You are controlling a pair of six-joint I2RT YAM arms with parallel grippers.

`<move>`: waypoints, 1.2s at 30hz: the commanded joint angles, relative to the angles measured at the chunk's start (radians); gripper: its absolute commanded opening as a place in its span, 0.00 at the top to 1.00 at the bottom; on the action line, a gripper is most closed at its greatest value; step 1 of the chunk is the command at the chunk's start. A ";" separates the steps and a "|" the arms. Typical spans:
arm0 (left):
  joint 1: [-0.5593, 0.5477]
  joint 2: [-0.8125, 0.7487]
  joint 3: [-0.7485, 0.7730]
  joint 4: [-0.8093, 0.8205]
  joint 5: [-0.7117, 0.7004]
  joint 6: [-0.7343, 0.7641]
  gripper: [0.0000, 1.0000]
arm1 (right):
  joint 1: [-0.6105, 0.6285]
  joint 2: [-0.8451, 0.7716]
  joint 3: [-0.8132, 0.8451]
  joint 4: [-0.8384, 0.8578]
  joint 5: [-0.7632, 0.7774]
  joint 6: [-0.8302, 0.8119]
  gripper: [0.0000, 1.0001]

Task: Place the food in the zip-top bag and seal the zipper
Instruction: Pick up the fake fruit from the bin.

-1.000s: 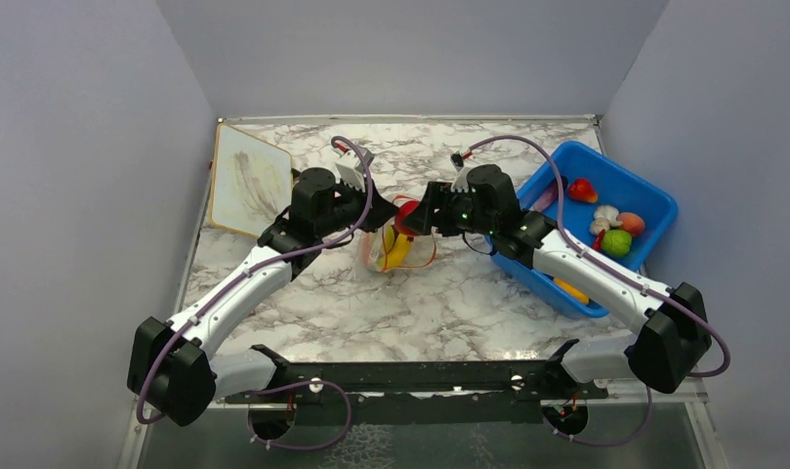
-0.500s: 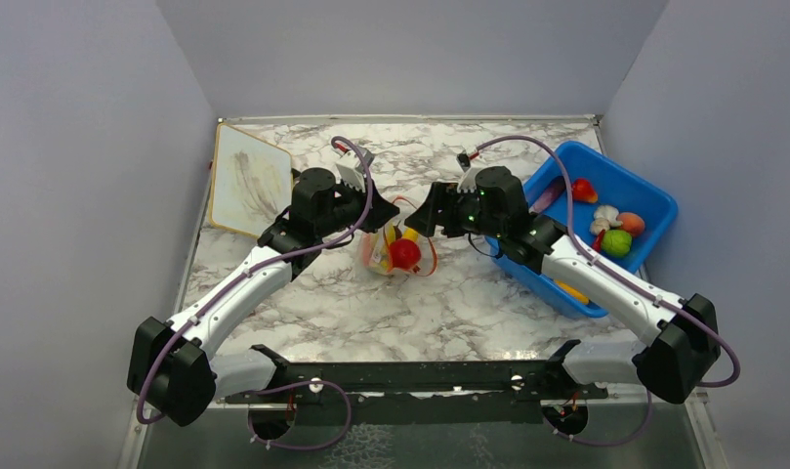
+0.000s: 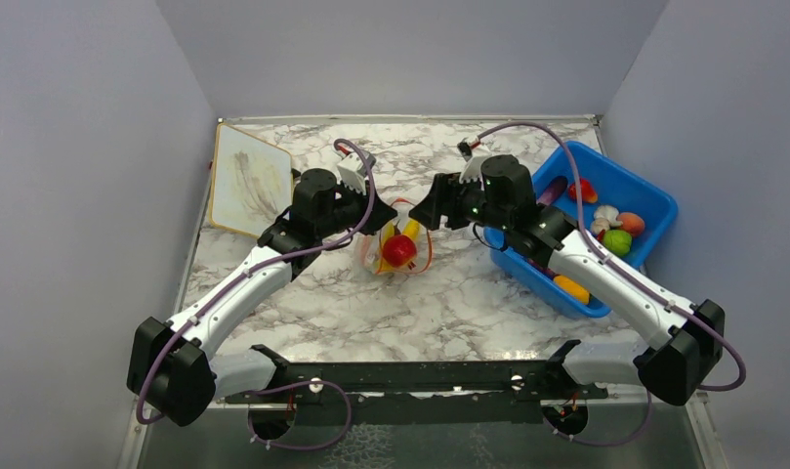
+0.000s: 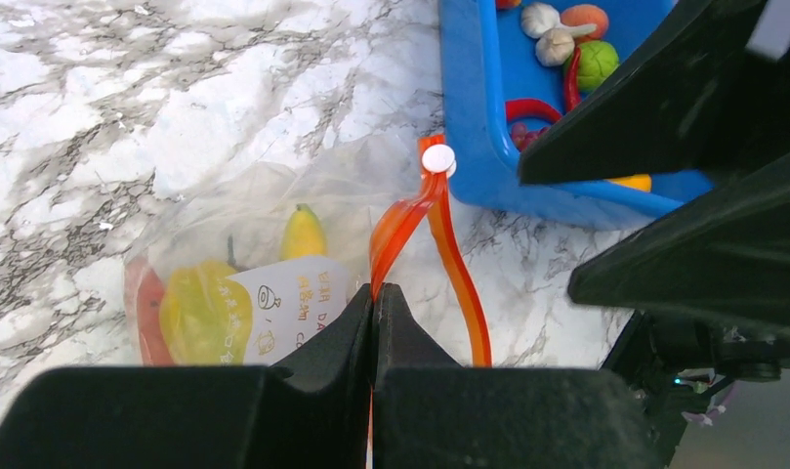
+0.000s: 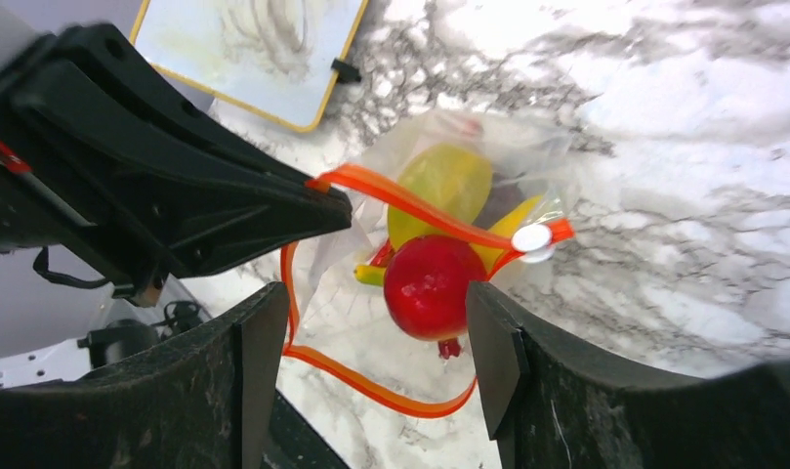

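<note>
The clear zip-top bag (image 3: 379,252) lies mid-table with its mouth open. Its orange-red zipper (image 5: 371,386) forms a wide loop. My left gripper (image 4: 374,293) is shut on the zipper strip (image 4: 402,227) and holds one side of the mouth up. A red round fruit (image 5: 435,285) rests in the mouth, over a yellow pepper (image 4: 193,308) and a banana (image 4: 302,233) inside the bag. My right gripper (image 5: 376,303) is open and empty, just above the mouth and the red fruit (image 3: 399,250). In the top view it (image 3: 425,209) faces the left gripper (image 3: 381,217).
A blue bin (image 3: 654,195) stands at the right with more toy food: a red piece (image 3: 583,191), garlic (image 3: 603,217), a green piece (image 3: 617,241), an orange piece (image 3: 571,288). A small whiteboard (image 3: 249,181) lies at the far left. Grey walls enclose the table.
The red fruit left the right gripper and dropped into the bag's mouth. The right gripper then rose a little, open. The left gripper kept its hold.
</note>
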 commanded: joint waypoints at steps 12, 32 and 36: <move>0.001 -0.043 0.031 -0.094 -0.032 0.133 1.00 | -0.158 -0.044 0.148 -0.283 0.373 -0.137 0.47; 0.000 -0.053 -0.005 -0.056 0.038 0.102 1.00 | -0.615 0.169 0.096 -0.061 0.761 -0.363 0.38; 0.000 -0.058 -0.007 -0.051 0.037 0.099 1.00 | -0.675 0.261 0.073 0.033 0.750 -0.372 0.38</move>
